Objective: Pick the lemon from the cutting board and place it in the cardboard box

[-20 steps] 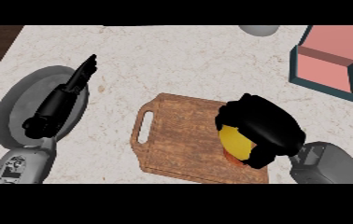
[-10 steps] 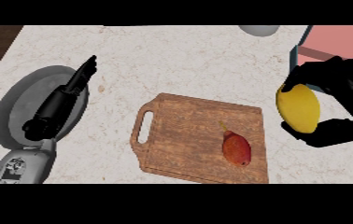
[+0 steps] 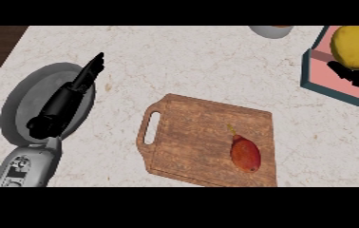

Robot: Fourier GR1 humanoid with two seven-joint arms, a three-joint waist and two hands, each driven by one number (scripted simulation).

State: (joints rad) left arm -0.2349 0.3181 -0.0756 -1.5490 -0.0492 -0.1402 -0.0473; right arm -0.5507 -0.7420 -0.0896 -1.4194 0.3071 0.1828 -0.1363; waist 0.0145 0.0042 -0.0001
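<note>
A red-orange mango-like fruit with a thin stem (image 3: 245,155) is located on the brown wooden cutting board (image 3: 196,137). A grey round plate (image 3: 28,99) lies under the left hand (image 3: 67,101), whose fingers are extended straight and together. The yellow lemon (image 3: 347,44) is positioned over the teal-walled, pink-lined box (image 3: 316,75) at the right edge. Of the right hand (image 3: 345,73), only dark fingertips are visible; its state cannot be determined. A grey bowl (image 3: 270,31) is cut off at the far edge of the speckled beige countertop (image 3: 182,61).

The cutting board (image 3: 203,141) lies at lower centre, a fruit (image 3: 245,154) on its right part. At left, the left hand (image 3: 67,99) rests over a plate (image 3: 28,103). The lemon (image 3: 346,45) is held over the box (image 3: 319,75) at upper right, a bowl (image 3: 270,31) left of it.
</note>
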